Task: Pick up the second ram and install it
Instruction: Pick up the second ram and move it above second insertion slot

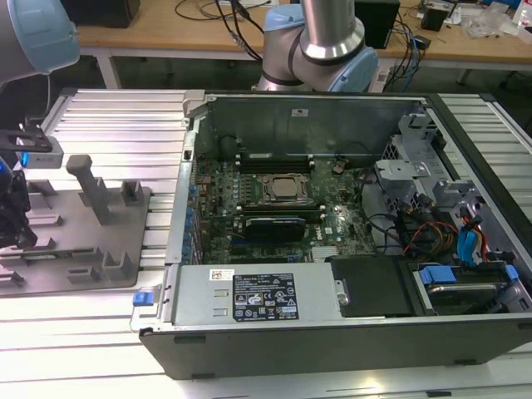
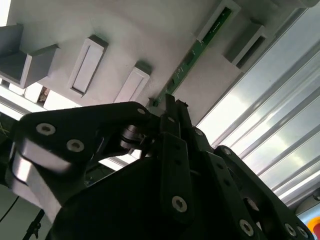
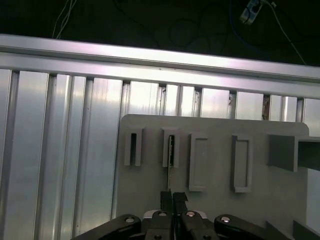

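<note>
One arm (image 1: pixel 331 33) reaches in from the top left, and its wrist end hangs over the tray (image 1: pixel 75 241) near the desk (image 1: pixel 108 125) edge at the exterior view's left. Wrist points down at the tray; its dark body stands among the tray's upright posts.

Jaws: clenched on the ram (image 2: pixel 200 48), both wrist views. Fingertips (image 3: pixel 165 197) sit pressed together with the board's near end pinched between them; no gap shows on either side of the board.

Ram: stands on its long edge on the tray (image 3: pixel 215 200). Seen edge-on as a thin line in the first wrist view (image 3: pixel 170 175). Far end sits in a raised slot holder, the second in from the tray's edge. Green face and small chips show in the second wrist view, running straight from the holder to the jaws.

Case: lies open at mid-desk, well apart from the tray, processor (image 1: pixel 281 189) at board centre.
</note>
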{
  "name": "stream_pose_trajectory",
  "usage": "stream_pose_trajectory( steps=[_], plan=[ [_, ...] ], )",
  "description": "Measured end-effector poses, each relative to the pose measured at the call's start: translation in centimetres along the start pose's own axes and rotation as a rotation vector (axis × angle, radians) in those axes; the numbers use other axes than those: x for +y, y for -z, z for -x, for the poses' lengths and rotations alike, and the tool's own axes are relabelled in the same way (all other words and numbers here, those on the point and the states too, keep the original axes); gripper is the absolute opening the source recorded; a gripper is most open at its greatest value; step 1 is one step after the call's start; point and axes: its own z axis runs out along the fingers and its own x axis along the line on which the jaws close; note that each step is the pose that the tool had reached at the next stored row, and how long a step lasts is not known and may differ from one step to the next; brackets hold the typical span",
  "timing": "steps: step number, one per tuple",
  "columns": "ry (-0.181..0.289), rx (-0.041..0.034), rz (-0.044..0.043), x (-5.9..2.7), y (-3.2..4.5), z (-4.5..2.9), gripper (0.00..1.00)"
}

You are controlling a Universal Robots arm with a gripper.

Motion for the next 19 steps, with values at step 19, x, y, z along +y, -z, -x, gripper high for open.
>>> stream_pose_trajectory(
  steps=[19],
  plan=[
    [0.002, 0.0034, -0.0362, 0.0, -3.05, 0.12, 0.28]
  ],
)
